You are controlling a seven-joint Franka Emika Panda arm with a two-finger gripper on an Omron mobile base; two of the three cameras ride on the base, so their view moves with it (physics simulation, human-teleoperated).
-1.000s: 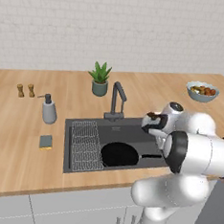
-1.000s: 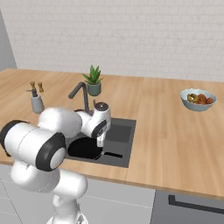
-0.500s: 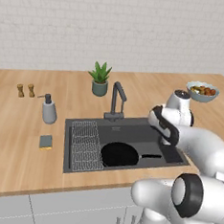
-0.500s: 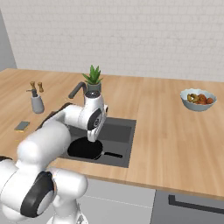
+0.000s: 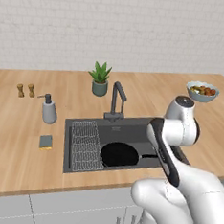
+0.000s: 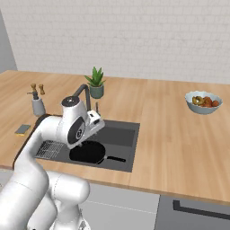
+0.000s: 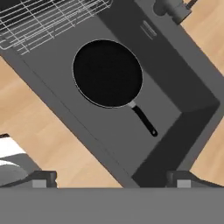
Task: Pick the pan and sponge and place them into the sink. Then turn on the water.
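Black pan [image 5: 119,155] handle behind arm

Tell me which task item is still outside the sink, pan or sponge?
The sponge: it lies on the counter left of the sink, while the pan rests inside.

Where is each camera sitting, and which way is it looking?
Left base view: behind the arm on its left, looking down at the sink, pan and sponge; the white arm rises at lower right.
Right base view: behind on the right, same counter; the arm rises at lower left.
Hand view: on the hand, looking down into the sink at the pan; the jaws stand wide apart at the bottom.
All three views share the pan lying in the sink.
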